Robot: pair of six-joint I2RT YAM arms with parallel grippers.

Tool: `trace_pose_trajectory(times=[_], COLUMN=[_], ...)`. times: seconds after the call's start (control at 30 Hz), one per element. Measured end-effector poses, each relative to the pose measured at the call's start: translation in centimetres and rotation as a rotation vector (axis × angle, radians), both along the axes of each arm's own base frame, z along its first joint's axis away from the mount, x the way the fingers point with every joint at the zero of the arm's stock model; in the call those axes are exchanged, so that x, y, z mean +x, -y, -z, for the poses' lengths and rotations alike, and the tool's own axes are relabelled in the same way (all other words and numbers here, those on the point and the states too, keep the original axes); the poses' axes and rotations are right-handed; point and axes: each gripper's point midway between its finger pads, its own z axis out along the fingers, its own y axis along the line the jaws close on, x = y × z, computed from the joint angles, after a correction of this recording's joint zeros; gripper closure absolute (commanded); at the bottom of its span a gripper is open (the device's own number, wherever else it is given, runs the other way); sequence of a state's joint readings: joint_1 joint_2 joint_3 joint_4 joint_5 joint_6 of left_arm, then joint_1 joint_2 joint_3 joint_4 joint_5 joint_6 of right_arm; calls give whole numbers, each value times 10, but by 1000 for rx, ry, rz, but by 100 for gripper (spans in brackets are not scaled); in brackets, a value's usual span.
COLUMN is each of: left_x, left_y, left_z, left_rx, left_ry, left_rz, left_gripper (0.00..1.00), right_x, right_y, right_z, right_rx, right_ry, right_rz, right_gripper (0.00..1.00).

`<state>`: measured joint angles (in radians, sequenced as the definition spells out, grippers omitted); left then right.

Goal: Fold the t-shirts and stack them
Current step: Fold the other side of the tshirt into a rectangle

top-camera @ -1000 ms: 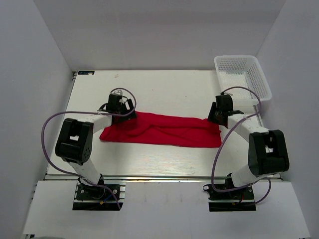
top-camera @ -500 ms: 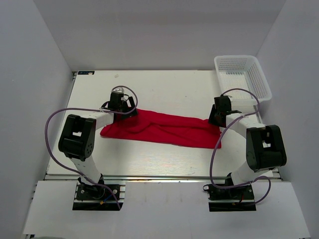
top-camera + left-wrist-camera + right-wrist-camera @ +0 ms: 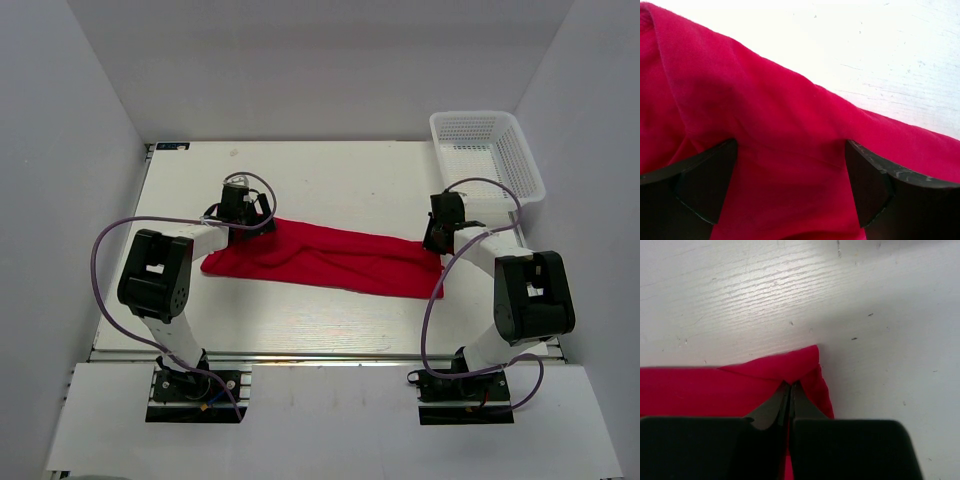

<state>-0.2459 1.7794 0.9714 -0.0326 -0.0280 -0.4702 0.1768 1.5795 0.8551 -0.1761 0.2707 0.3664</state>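
The red t-shirt [image 3: 330,262] lies as a long folded band across the middle of the table. My left gripper [image 3: 241,216] is at the band's left end. In the left wrist view it [image 3: 790,175] is open, and red cloth [image 3: 765,110] fills the wide gap between its dark fingers [image 3: 705,185]. My right gripper [image 3: 436,238] is at the band's right end. In the right wrist view it [image 3: 790,385] is shut, its tips pinching a fold at the far right corner of the t-shirt [image 3: 700,390].
A white mesh basket [image 3: 530,170] stands at the table's back right corner, just behind the right arm. White walls close in the table [image 3: 350,180] on the left, back and right. Purple cables loop from both arms.
The right gripper's jaws have closed on the t-shirt's right corner. The left arm shifted slightly toward the back early in the second, then held still with its jaws open.
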Motion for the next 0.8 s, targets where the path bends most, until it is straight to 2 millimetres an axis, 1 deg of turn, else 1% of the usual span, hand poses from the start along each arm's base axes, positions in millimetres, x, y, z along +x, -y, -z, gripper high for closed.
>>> trace_pose_trajectory(times=[0.1,0.27,0.43,0.5,0.63,0.7,0.77,0.8], left_x=[1,1,1,2,2,2,2,2], left_y=[-2,-5,-5,-5,-7,-8,-8,-8], left_z=[0,0,0,0,1,1,1,1], left_rx=[9,20,22,23,29,32,34,35], left_ry=[4,5,6,6,7,8,8,8], left_rz=[-10,-20,-22,-22,-24,-24,-22,-22], left_gripper=[1,1,1,1,1,1,1,1], right_x=[4,22,36,42,52,55,59,61], right_y=[5,17,23,23,21,21,21,22], right_z=[-5,-27,-42,-41,-32,-27,-23,-22], right_rx=[-25,-57,-40,-28,-11,-8,-7,-8], right_ry=[11,66,101,97,67,54,44,42], right_rz=[23,84,108,105,99,102,106,106], right_gripper=[100,100,100,100,100,91,77,74])
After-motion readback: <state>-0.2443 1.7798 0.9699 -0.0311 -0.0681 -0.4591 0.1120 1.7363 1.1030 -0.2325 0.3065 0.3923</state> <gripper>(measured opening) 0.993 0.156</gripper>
